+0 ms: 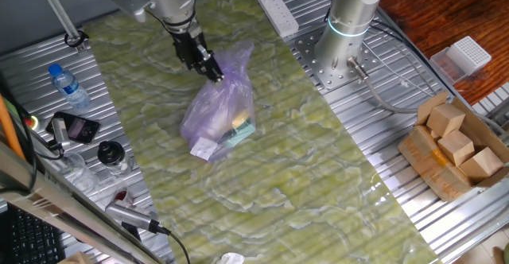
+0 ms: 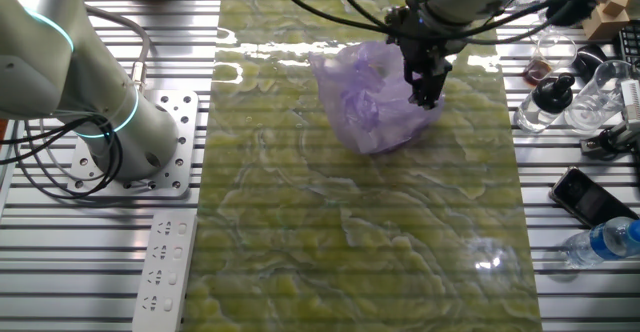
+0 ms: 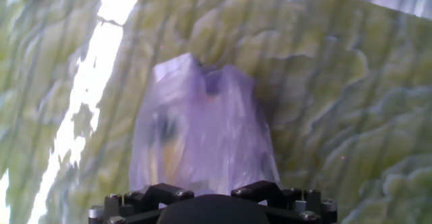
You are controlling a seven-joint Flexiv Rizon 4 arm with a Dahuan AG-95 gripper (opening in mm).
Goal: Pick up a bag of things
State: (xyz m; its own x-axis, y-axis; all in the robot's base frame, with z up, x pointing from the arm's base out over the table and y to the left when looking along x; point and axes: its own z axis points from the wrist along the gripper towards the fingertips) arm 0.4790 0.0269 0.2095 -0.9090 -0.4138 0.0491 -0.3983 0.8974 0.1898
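**Soft bag, grip the gathered top**

Closest to me, in the hand view, the purple plastic bag (image 3: 202, 133) fills the space just ahead of my gripper mount, its crinkled film bulging over a yellowish shape and something dark inside. My fingertips are out of sight there, so that view cannot tell me how far apart they stand.

From one fixed view, my gripper (image 1: 215, 75) shows at the upper part of the bag (image 1: 216, 113), where the film bunches into a loose peak. I cannot tell whether the fingers are pinching the plastic, only touching it or still clear of it. The bag lies on the green patterned mat (image 1: 318, 176), near its middle, with a teal box (image 1: 241, 132) and a small white card (image 1: 203, 147) pressing out at the low end.

I judge it light, limp and slippery: the film will crumple and slide, and the contents will sag to the bottom once lifted. The bunched top is the place to hold, taking several folds together, since a single layer may slip free or tear.

Farther off, a cardboard box of wooden blocks (image 1: 453, 149) sits well apart on the metal table (image 1: 374, 129).
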